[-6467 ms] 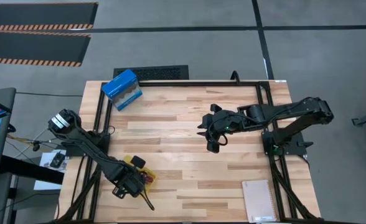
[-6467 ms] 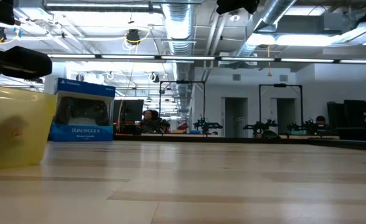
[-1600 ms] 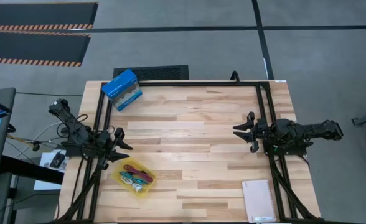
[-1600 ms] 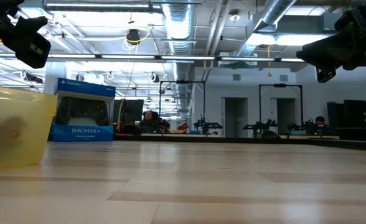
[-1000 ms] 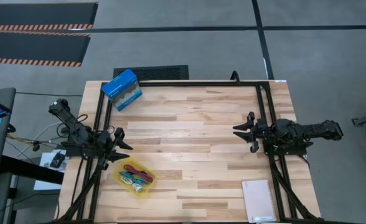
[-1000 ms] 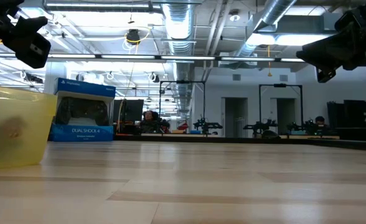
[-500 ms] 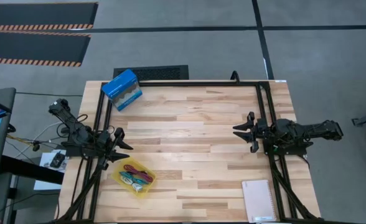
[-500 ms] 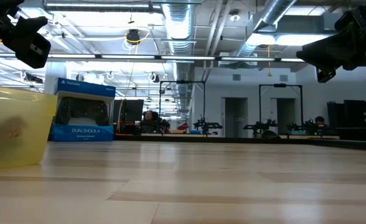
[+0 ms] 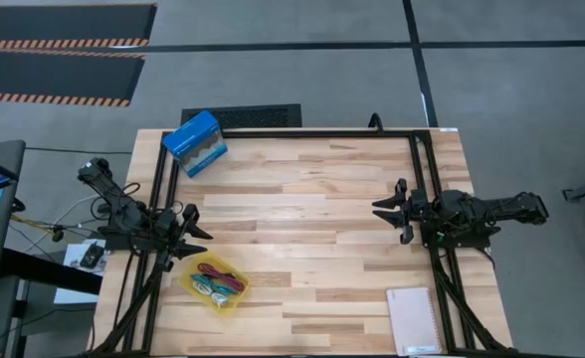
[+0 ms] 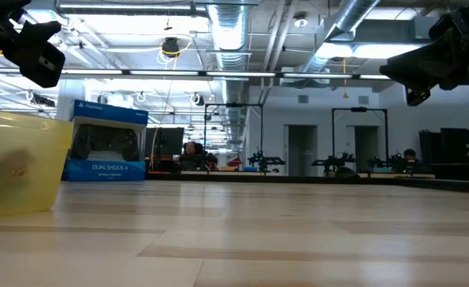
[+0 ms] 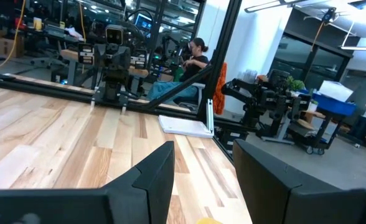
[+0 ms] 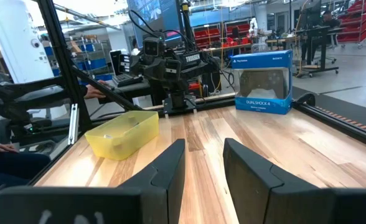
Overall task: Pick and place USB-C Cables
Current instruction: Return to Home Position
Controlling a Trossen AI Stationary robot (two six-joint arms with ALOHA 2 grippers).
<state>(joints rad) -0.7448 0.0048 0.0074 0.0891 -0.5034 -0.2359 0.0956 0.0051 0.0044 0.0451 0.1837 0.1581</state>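
The USB-C cables [image 9: 216, 279] lie bundled inside the yellow tray [image 9: 235, 294] near the table's left near corner; dark red and teal ones show, the others I cannot make out. My left gripper [image 9: 197, 232] hovers open at the table's left edge, just beyond the tray toward the far side, fingers pointing toward the right edge. My right gripper [image 9: 382, 213] hovers open near the right edge, fingers pointing toward the left. In the low view the tray wall [image 10: 19, 163] stands at the left and hides the cables.
A blue box [image 9: 195, 142] stands at the far left corner, seen also as the blue box [image 12: 261, 81] in the right wrist view. A white notebook [image 9: 414, 320] lies at the near right corner. Bare wood stretches between the two arms. People sit in the room beyond.
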